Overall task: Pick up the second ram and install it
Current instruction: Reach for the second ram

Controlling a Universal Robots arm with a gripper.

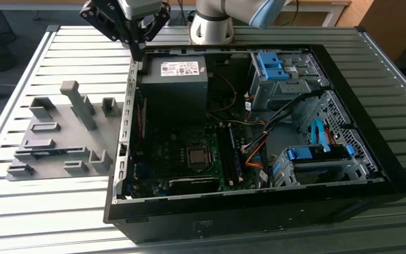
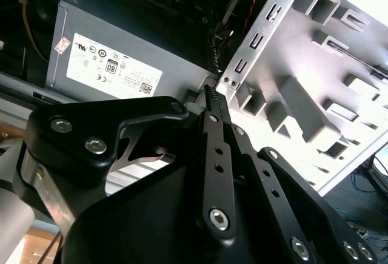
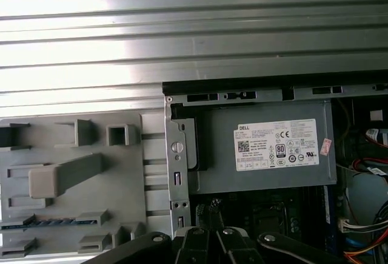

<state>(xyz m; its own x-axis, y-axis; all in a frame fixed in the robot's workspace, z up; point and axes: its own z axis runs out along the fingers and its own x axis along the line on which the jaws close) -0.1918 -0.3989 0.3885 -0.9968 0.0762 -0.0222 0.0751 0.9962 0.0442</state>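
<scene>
Sitting slotted, thin blue ram (image 3: 48, 222), grey holder (image 3: 73, 148)

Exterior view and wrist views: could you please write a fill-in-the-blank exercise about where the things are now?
1. The second ram sits in the grey holder plate, on the exterior view's ___ of the computer case.
2. The gripper, near the power supply, holds ___.
3. The drive latches inside the case are ___ in colour.
Missing words: left; nothing; blue.
</scene>
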